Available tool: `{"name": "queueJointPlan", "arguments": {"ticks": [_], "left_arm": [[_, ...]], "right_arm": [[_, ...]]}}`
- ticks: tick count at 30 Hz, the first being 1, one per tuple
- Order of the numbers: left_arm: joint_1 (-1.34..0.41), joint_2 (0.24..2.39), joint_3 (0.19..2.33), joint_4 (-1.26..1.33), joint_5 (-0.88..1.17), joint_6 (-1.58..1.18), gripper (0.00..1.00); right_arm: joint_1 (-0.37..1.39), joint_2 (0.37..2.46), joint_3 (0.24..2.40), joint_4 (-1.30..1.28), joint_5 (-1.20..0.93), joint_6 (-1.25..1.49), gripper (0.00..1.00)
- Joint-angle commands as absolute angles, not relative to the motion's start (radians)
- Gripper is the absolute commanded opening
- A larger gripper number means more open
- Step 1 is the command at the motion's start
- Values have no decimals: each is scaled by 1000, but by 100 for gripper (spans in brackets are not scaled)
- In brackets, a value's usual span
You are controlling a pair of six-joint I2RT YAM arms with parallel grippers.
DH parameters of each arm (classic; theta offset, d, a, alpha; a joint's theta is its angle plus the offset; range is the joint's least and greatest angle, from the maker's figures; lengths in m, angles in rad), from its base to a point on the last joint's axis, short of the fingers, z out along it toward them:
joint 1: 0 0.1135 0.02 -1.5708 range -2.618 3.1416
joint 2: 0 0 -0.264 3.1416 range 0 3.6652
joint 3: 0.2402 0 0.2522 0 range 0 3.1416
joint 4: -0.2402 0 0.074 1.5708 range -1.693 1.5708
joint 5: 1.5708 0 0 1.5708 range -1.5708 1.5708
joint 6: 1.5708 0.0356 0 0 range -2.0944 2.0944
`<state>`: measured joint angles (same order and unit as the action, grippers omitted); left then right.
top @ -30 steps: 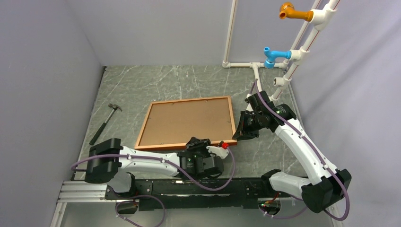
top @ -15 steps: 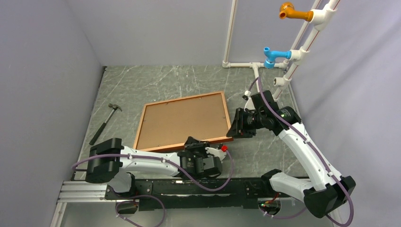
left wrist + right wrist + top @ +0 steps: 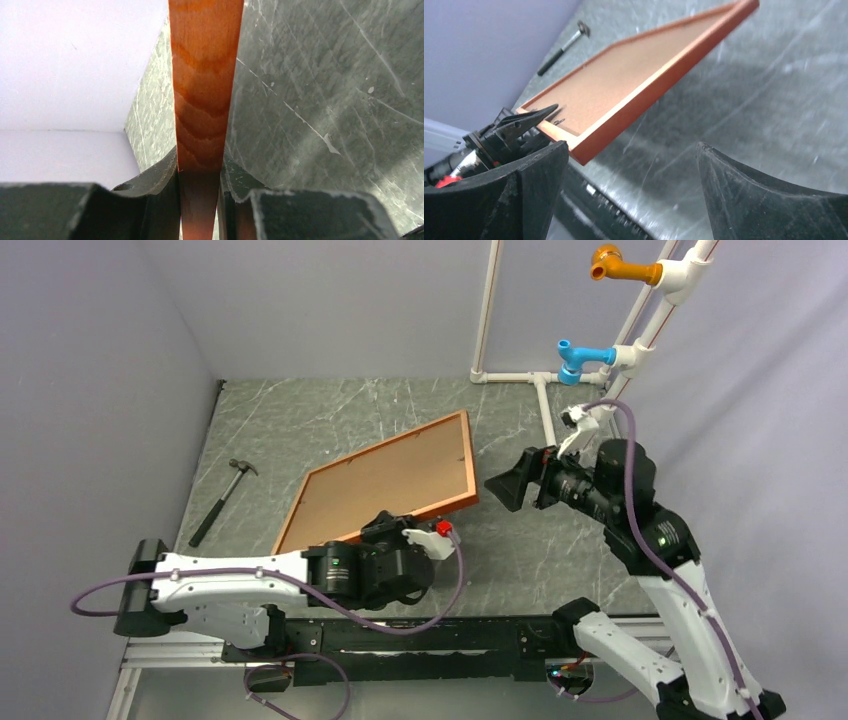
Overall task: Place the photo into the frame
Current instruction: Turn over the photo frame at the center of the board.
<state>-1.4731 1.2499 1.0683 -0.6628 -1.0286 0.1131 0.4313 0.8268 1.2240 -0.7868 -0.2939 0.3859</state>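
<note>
The grey marbled tabletop carries the scene. Above it the frame is raised and tilted, its far right corner high and its near edge held up too; whether the low left corner touches the surface I cannot tell. Inside the moulding only the brown backing board shows, and the photo appears in no view, so its place cannot be told. The right hand stands wide open just beside the frame's right side, touching nothing. The left hand is closed narrowly on the near rail, its 2 fingers pinching the thin wood edge-on. That leaves a large flat thing hanging from 1 small pinch near a single edge, which is the main risk: its weight could twist it in the grip, so it slips, swings down or strikes the tabletop. If the board is loose, the tilt could also slide it out. The hammer lies well apart at the left.
</note>
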Motion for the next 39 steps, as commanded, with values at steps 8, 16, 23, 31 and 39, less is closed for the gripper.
{"name": "queueJointPlan", "arguments": {"ticks": [8, 16, 23, 31, 39], "left_arm": [[-1474, 1086, 1139, -641, -892, 82, 0], [-1474, 1035, 1152, -661, -785, 80, 0], [-1474, 1045, 1168, -674, -743, 77, 0], [-1475, 1070, 1177, -688, -715, 71, 0], [-1475, 1077, 1186, -697, -699, 66, 0]], "right_arm": [[431, 470, 833, 62, -555, -16, 99], [431, 554, 904, -239, -1031, -576, 99], [432, 687, 938, -374, -1167, -854, 92], [482, 805, 943, -316, -1147, -927, 87], [578, 860, 939, -305, -1117, -955, 74]]}}
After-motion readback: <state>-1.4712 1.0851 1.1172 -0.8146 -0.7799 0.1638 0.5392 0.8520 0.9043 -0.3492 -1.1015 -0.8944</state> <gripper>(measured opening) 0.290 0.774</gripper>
